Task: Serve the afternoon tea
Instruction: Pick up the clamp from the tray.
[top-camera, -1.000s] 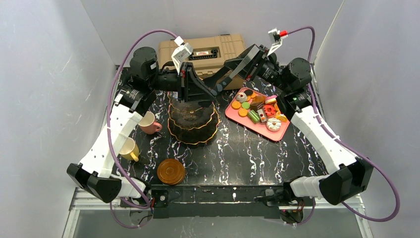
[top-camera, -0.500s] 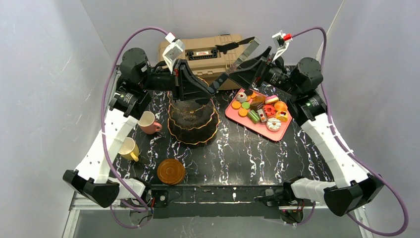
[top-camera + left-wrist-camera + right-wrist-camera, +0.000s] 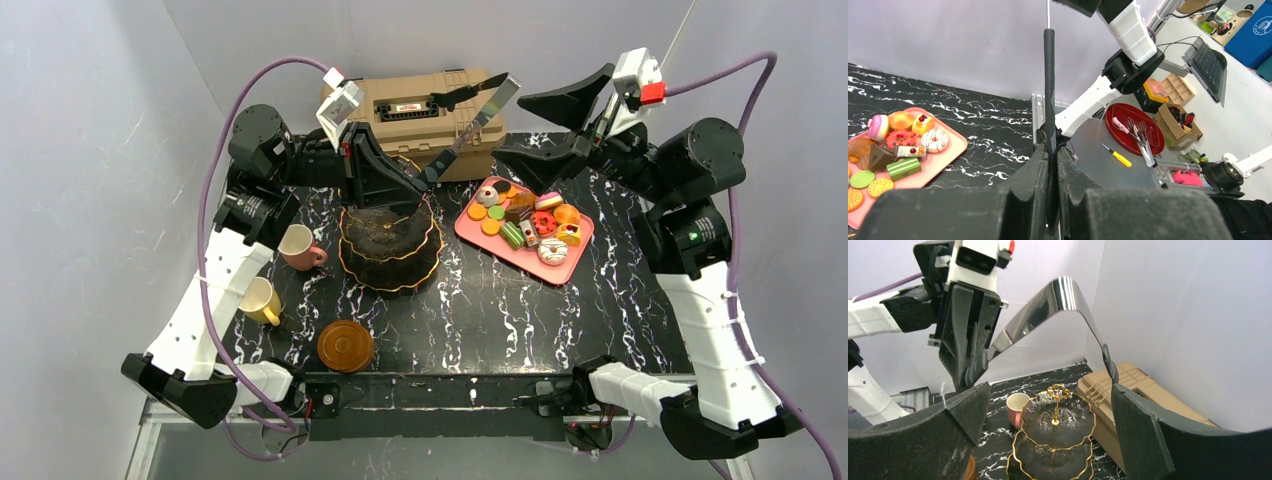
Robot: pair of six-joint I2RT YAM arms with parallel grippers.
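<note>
The three-tier black stand (image 3: 390,250) with gold rims stands at mid-table, its tiers bare in the right wrist view (image 3: 1058,416). Pastries and macarons fill a pink tray (image 3: 575,262) to its right. A pink cup (image 3: 297,247), a yellow cup (image 3: 259,299) and stacked brown saucers (image 3: 345,345) sit to the left and front. My left gripper (image 3: 408,185) hangs above the stand, shut on one arm of the metal tongs (image 3: 478,115), seen clamped between its jaws (image 3: 1050,165). My right gripper (image 3: 510,126) is open and empty, behind the tray.
A tan toolbox (image 3: 415,105) sits against the back wall behind the stand. The tongs (image 3: 1048,300) arch across the right wrist view with a black tip near the toolbox (image 3: 1138,390). White walls close in on three sides.
My right gripper opened, let go of the tongs and drew back up and to the right. The left gripper keeps hold of the tongs and has shifted slightly left.
</note>
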